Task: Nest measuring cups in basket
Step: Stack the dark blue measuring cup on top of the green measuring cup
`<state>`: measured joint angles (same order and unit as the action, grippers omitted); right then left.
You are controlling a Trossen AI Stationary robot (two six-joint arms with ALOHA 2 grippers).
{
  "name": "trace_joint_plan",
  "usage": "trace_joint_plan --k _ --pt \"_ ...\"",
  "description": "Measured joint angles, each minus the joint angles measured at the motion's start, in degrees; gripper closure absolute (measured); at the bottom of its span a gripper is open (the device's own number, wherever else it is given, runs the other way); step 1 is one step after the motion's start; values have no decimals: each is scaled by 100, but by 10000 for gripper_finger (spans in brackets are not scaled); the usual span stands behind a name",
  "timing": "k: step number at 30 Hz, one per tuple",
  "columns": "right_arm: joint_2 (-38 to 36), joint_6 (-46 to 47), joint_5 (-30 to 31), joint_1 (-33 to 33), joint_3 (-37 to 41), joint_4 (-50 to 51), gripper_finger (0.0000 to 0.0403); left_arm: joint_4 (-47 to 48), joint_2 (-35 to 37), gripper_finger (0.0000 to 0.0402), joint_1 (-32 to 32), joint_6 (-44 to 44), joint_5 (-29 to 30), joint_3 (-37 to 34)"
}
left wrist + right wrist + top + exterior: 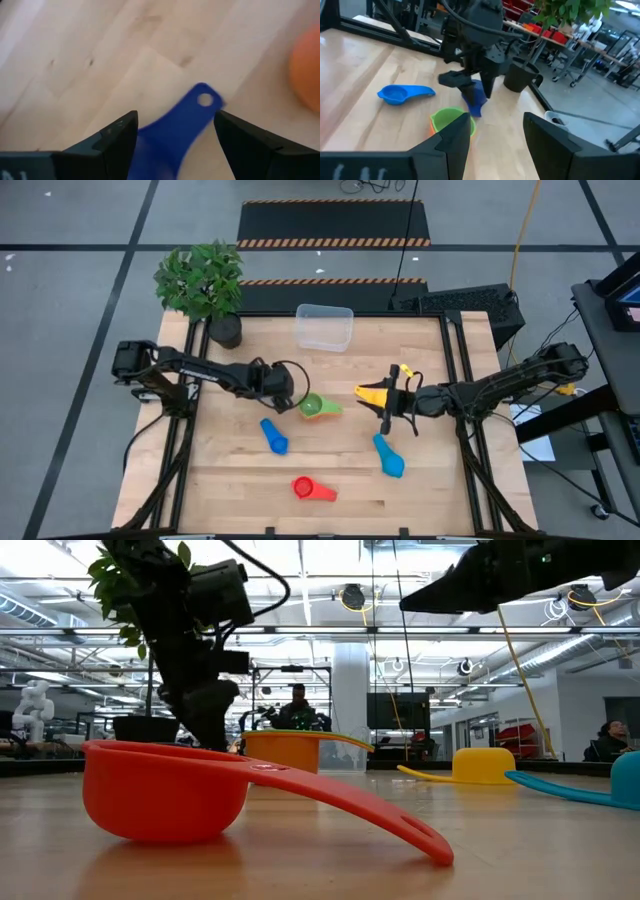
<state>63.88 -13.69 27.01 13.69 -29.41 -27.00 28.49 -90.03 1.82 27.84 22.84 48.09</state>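
Plastic is sitting everywhere on this wooden counter (230,480), so let's sweep across the overhead picture from the left. Upper left, the potted plant (203,280) is standing at the counter's back corner. Left of centre, the left tool (288,388) is reaching in, and the wrist pictures are showing its fingers set apart with a dark blue cup (474,97) lying on the counter below them, the flat handle poking forward. Just right of it, the green cup (315,408) is resting in an orange one. Above that, at top centre, the clear basket (324,327) is waiting with nothing visible in it. Below the left tool, a mid-blue cup (273,435) is lying on the counter, and lower centre the red cup (308,489) is sitting alone. Moving right, the yellow cup (374,392) is lying just beside the right tool (390,405), which is hovering with its fingers apart and nothing between them. Lower right, the light blue cup (388,457) is resting well clear of the basket.

These cups are looking light, stiff and a bit slick, so I'm judging a firm pinch across the bowl rim or along the flat handle to be the safest hold. Being so light, they are likely to skid or tip if nudged.
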Motion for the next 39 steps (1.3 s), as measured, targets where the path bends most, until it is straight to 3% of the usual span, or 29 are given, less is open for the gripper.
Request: trace_joint_plan --k 6,13,24,29,39 --pt "0 -254 -11 -21 0 -51 227 510 4 135 -333 460 133 300" --pt "0 -318 -11 -21 -40 -149 227 1740 8 135 -462 1287 572 473" --pt "0 -209 -9 -12 -98 -74 227 2912 10 135 -443 2236 474 354" --pt "0 -58 -7 -12 -98 39 227 2853 10 135 -371 2382 -1 266" --pt "0 -50 -5 -11 -98 146 227 1737 10 135 -59 1512 66 300"
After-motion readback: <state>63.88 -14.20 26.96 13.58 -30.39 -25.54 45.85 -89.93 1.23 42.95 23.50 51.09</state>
